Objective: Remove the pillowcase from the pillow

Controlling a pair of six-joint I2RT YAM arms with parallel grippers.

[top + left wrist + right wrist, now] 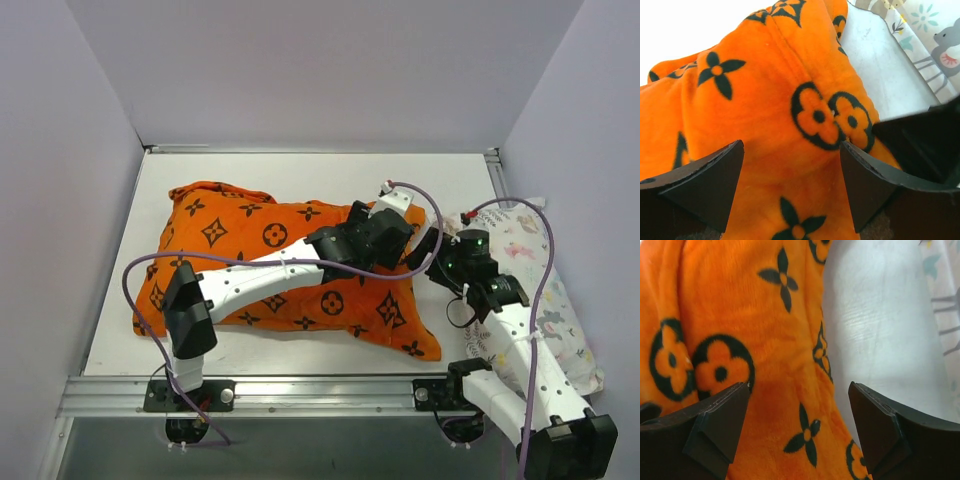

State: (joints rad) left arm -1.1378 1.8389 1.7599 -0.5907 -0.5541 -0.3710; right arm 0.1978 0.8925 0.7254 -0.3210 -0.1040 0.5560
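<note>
1. Top external view: the pillowcase [235, 228] lies with its long axis running left to right, the pillow out beyond its right end.
2. Both arms reach its right end; the left gripper [791, 145] and right gripper [800, 385] gape empty just above the fabric.

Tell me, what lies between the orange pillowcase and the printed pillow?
A bare strip of white table separates pillowcase and printed pillow, clearest in the right wrist view.

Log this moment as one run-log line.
pillowcase: empty, lying on table | left tool: open, above its right end | right tool: open, above same end | removal: done
</note>
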